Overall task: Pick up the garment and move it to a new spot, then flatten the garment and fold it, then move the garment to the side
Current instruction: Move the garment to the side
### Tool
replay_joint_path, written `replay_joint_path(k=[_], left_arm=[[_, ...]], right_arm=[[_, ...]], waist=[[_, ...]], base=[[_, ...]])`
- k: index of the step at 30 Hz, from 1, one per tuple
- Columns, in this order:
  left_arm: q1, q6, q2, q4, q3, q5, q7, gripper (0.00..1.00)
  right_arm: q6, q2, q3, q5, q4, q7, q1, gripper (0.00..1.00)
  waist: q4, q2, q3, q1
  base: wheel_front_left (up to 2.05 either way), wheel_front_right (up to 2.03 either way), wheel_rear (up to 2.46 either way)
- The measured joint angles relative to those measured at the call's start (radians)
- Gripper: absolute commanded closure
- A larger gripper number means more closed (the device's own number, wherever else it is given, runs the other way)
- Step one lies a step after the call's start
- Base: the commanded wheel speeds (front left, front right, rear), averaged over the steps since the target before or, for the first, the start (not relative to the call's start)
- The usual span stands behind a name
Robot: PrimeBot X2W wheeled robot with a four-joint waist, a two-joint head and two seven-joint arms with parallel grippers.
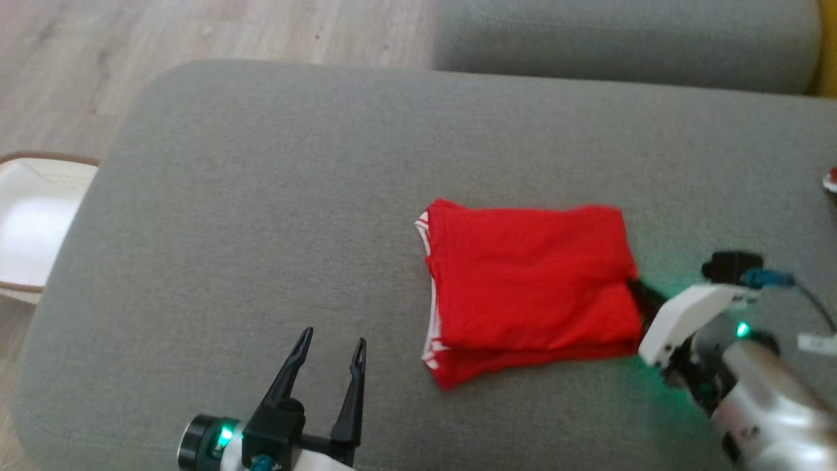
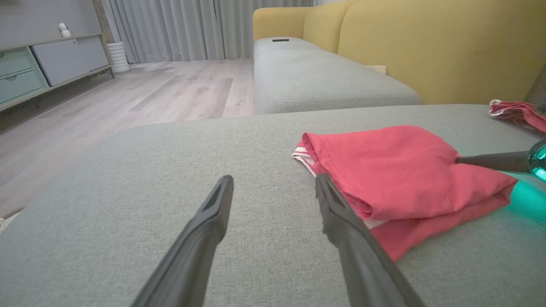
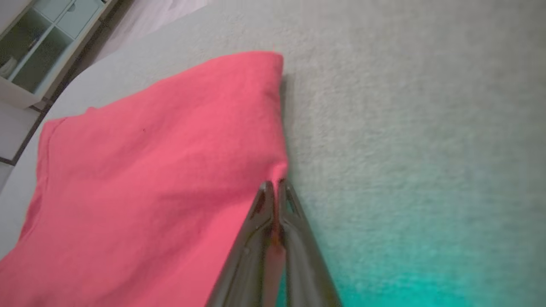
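On the grey cushion point(image 1: 261, 196), right of centre, the red garment point(image 1: 529, 288) lies folded into a compact layered rectangle; flattening and folding look done, the move aside outstanding. Right gripper point(image 3: 273, 187): jaws closed on the garment's right edge, plainest in the right wrist view. Left gripper point(image 1: 332, 339): jaws open, empty, apart to the garment's left. Left wrist view adds a second red cloth point(image 2: 518, 113) near a yellow sofa back point(image 2: 426, 47); head view, a white basket point(image 1: 33, 216) on the floor point(image 1: 196, 33).
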Motion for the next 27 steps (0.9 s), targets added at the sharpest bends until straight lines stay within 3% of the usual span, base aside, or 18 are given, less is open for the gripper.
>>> replay_joint_path(k=[14, 20, 27], left_arm=[[-0.171, 0.042, -0.005, -0.061, -0.080, -0.039, 0.000, 0.00], [-0.275, 0.042, -0.005, -0.051, -0.096, -0.036, 0.000, 0.00], [-0.341, 0.043, -0.005, -0.038, -0.105, -0.035, 0.000, 0.00]], right_arm=[[0.000, -0.282, 0.013, -0.070, -0.019, -0.040, -0.307, 1.00], [0.000, -0.353, -0.005, -0.119, -0.009, -0.036, -0.459, 1.00], [0.000, -0.420, -0.026, -0.160, 0.030, -0.025, -0.529, 1.00]], waist=[[-0.150, 0.0000, 0.154, 0.0002], [-0.222, 0.0000, 0.242, 0.0003], [-0.272, 0.0000, 0.310, 0.0002]], base=[[0.00, 0.00, 0.00], [0.00, 0.00, 0.00], [0.00, 0.00, 0.00]])
